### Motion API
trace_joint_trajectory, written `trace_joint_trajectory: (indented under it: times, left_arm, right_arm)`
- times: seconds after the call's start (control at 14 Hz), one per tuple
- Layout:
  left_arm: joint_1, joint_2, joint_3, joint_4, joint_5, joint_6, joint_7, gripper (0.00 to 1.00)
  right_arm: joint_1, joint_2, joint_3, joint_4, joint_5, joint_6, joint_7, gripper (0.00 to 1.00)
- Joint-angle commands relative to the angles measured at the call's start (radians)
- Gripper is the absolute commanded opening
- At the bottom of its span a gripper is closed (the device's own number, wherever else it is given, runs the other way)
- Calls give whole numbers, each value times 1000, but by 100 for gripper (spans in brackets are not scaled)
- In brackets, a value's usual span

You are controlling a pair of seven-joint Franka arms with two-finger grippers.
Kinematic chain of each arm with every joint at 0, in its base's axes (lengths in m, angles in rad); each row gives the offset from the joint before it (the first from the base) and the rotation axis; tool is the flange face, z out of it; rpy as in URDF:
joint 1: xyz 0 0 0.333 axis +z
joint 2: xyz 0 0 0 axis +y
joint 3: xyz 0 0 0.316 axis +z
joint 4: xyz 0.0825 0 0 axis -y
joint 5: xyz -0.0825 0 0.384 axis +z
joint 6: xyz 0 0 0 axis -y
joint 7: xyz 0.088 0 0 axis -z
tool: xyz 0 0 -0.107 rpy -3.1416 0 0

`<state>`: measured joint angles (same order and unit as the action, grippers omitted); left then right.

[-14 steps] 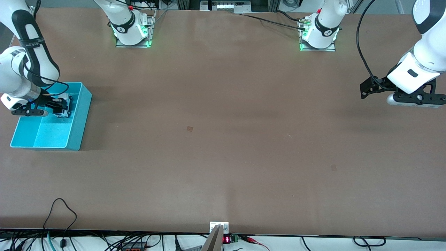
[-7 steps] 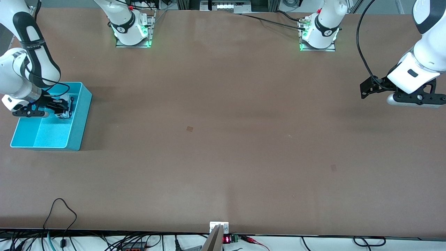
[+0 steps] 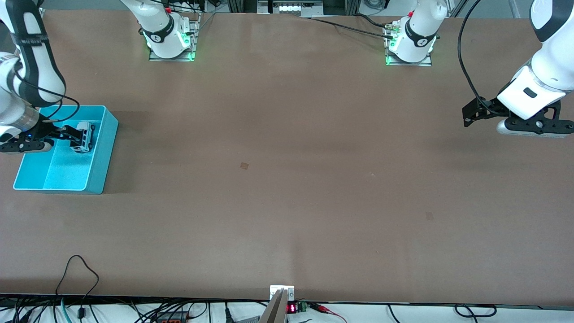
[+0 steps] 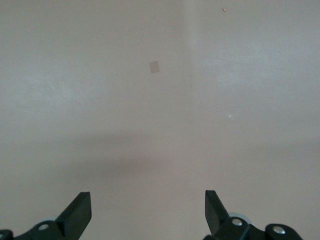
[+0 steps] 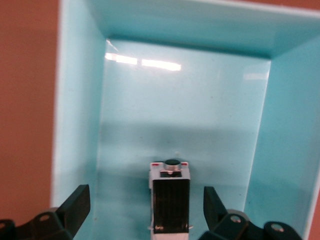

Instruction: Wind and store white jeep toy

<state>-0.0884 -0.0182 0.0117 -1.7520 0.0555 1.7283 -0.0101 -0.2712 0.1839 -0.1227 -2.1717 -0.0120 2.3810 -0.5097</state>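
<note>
- brown surface (image 3: 287, 179), bare across its middle.
- cyan bin (image 3: 105, 152) at the right arm's end of the surface.
- left hand (image 3: 468, 117) waits over the left arm's end, fingers spread wide, holding nothing.
- right hand (image 5: 145, 212) over the bin, fingers wide apart either side of the toy, not gripping it.
- white jeep toy (image 5: 170, 200) on the bin floor, long axis running from the right hand toward the bin's end wall; which end is its front i cannot tell.

A wide brown table (image 3: 287, 179); a cyan bin (image 3: 105, 152) sits at the right arm's end.
</note>
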Motion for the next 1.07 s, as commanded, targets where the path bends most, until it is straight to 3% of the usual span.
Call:
trace_joint_trajectory:
  times: [0.0,0.36,0.79,1.0]
  left_arm:
    - [-1,14,-1,34,-2,-24,18,100]
    - [-2,14,-1,34,-2,-24,16,100]
    - [-1,14,-1,35,-2,-26,18,100]
    - [-1,14,-1,34,-2,-26,18,100]
  right_arm:
    - [-6,-70,72,59,-14,-141,-10,100]
    - [13,-150,166,133,-11,-272,69,100]
    - [110,-225,169,141,-10,-312,155,100]
    - [129,-236,167,199,3,-377,158,100]
